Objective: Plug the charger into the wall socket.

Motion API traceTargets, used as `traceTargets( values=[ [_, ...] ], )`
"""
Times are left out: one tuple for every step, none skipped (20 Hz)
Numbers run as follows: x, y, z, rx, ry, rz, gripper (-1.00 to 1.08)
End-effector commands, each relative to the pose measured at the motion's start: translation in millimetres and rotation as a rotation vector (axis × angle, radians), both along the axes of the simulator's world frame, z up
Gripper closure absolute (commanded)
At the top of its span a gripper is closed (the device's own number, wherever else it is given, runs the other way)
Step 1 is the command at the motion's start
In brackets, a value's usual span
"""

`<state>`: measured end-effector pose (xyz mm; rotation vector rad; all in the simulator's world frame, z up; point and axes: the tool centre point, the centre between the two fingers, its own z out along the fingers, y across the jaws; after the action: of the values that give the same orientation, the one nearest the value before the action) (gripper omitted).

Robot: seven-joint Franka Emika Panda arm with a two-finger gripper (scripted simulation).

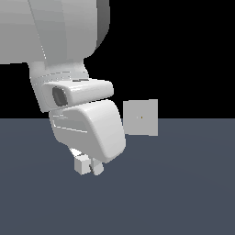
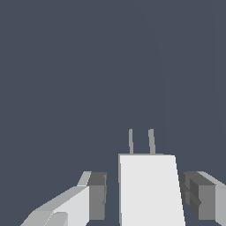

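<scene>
1. The gripper straddles the charger, its fingers seemingly just clear of the block's sides, so no grasp yet.
2. Close squarely, keeping prongs level.
3. The wall socket stands well apart, toward the exterior view's right.

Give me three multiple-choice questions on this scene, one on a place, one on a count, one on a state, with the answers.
1. In the exterior view, the socket stands where from the gripper?
A) left B) right C) under it
2. How many prongs has the charger?
A) one B) two C) three
3. The gripper is
A) open astride the charger B) shut on it C) far from it

Answers: B, the socket shows to the exterior view's right; B, two prongs stick out; A, a gap separates one finger from the charger.
</scene>
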<state>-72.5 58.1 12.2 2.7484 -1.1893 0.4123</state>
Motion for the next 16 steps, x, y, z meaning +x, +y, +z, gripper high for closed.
traceTargets(
  values=[
    [0.4,0.1,-0.6,0.000,-0.001,0.000,1.08],
    [0.4,0.1,-0.6,0.000,-0.001,0.000,1.08],
    [0.4,0.1,-0.6,0.000,-0.001,0.000,1.08],
    [0.4,0.1,-0.6,0.000,-0.001,0.000,1.08],
    [0.4,0.1,-0.6,0.000,-0.001,0.000,1.08],
    [0.4,0.1,-0.6,0.000,-0.001,0.000,1.08],
    [0.4,0.1,-0.6,0.000,-0.001,0.000,1.08],
    [0.4,0.1,-0.6,0.000,-0.001,0.000,1.08],
    [0.4,0.1,-0.6,0.000,-0.001,0.000,1.08],
    [0.5,0.2,-0.5,0.000,-0.001,0.000,1.08],
    [0.5,0.1,-0.3,0.001,-0.001,0.000,1.08],
    [0.5,-0.2,0.1,0.001,-0.001,0.002,1.08],
    [0.6,-0.8,0.6,0.000,-0.001,0.005,1.08],
    [0.7,-1.7,1.3,0.000,-0.001,0.009,1.08],
    [0.8,-2.8,2.2,0.000,-0.002,0.015,1.08],
    [0.9,-4.2,3.3,0.000,-0.002,0.021,1.08]
  ],
)
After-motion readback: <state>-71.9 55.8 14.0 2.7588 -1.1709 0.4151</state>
